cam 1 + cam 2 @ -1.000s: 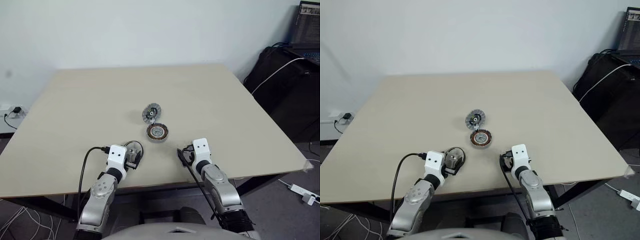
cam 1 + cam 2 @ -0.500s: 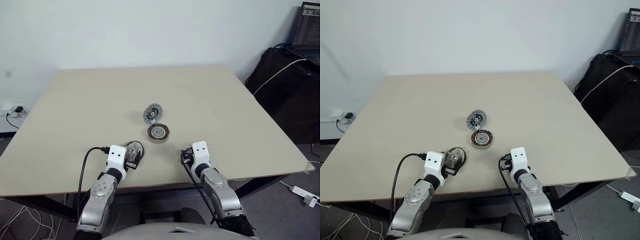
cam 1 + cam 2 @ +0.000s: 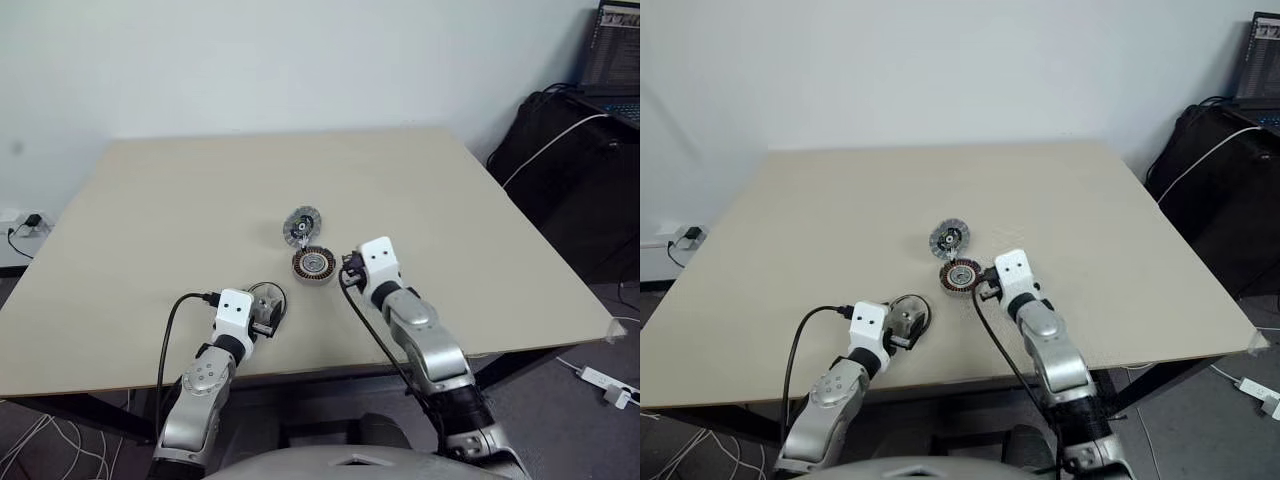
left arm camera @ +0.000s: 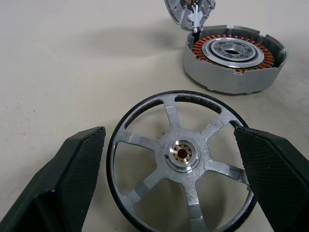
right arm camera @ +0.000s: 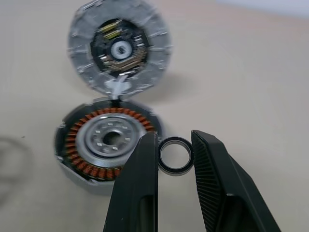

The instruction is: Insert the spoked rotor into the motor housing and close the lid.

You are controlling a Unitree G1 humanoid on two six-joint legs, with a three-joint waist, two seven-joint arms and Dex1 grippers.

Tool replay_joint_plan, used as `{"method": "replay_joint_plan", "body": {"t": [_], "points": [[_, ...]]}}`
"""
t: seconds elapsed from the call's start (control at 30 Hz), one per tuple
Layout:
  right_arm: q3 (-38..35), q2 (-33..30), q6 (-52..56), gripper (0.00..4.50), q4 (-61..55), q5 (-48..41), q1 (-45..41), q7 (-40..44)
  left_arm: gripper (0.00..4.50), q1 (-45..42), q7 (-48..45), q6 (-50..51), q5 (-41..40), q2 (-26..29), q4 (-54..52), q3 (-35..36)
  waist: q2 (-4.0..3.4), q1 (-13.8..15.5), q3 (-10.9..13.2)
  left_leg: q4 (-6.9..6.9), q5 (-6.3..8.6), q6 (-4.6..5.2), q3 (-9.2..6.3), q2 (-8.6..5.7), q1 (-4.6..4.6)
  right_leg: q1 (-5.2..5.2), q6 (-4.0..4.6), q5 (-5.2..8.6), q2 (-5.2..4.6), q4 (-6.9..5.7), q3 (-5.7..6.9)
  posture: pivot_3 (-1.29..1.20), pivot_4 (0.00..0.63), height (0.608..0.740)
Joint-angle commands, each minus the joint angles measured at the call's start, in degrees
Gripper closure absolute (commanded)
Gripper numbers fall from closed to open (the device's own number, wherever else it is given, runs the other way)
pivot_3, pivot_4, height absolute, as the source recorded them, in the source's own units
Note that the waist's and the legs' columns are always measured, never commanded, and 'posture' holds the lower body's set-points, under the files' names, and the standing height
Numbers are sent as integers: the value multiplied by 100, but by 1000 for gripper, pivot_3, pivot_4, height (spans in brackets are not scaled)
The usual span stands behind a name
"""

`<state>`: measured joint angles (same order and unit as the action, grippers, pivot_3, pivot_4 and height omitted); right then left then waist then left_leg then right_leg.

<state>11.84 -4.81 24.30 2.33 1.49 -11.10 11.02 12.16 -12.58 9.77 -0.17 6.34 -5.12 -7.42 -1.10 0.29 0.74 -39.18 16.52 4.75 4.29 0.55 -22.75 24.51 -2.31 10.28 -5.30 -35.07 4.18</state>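
Nearest of all, the spoked rotor [image 4: 182, 162] is seen lying flat on the table [image 3: 150, 200], right between the two fingers [image 4: 79, 164] of the left claw [image 3: 265, 309]. That claw is spread wide open around the rotor; one finger looks to be touching the rim, but nothing is gripped yet.

A little farther on, the right claw [image 5: 175, 154] is pinched on a small dark ring [image 5: 175, 155], which is held between its two fingers. It is held just beside the motor housing [image 5: 107, 140], a little toward the robot's right.

The housing sits flat on the table with its copper ring facing up. Behind it, the lid [image 5: 119, 51] is tipped up and open, joined at the housing's far edge.

So the rotor lies under the left claw, and the housing is straight ahead of it and a bit to the right. The left arm is judged the nearer one for the rotor.
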Motion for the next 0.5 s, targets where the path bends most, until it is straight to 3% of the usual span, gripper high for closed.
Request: {"method": "replay_joint_plan", "body": {"t": [0.03, 0.5], "points": [[51, 108, -186, 3814, 478, 90, -472, 12, 0, -70, 13, -78, -31, -31, -129, -7, 1, -10, 1, 0, 0, 0, 2, -3, 0, 0, 1, -1, -1, 1, -2, 0, 0, 740], [325, 534, -783, 3814, 2121, 261, -1382, 267, 0, 47, 158, -106, -19, -91, -260, 37, 2, -105, 2, 0, -2, -2, 9, 0, 4, 0, 0, -4, 5, -4, -6, 0, 0, 740]]}}
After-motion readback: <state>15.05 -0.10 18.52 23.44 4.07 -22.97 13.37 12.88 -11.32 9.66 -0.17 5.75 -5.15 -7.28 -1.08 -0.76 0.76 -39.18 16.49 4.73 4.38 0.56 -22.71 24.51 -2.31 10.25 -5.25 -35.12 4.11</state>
